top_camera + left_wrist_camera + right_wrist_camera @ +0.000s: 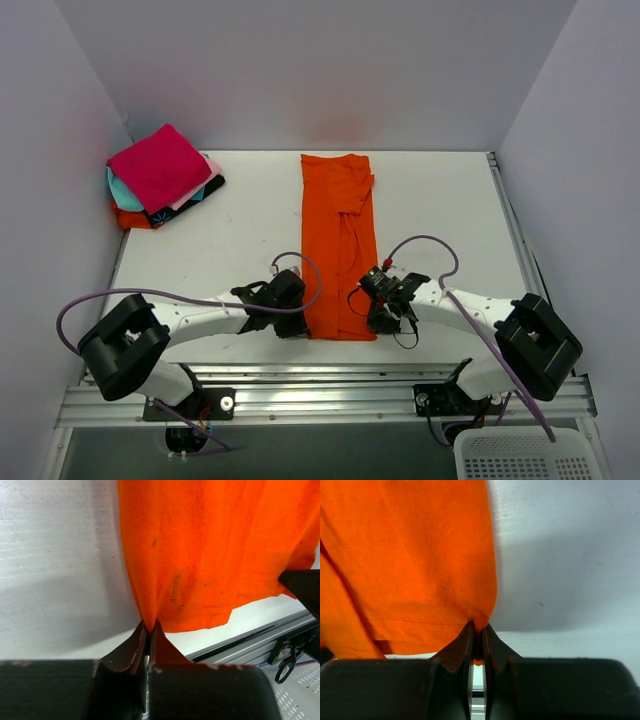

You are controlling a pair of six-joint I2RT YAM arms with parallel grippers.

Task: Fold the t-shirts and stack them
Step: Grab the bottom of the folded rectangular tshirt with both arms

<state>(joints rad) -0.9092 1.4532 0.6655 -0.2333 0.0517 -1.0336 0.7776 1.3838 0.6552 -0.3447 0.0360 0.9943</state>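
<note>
White table (230,250), folded orange t-shirt (330,230)

The white surface (240,240) carries two things. An orange shirt (338,240), folded into a long narrow strip, lies down its middle, reaching from near the far edge almost to the near edge. Well apart, in the far left corner, sits a pile of folded shirts (160,185), magenta on top, with orange cloth showing at its base.
</note>
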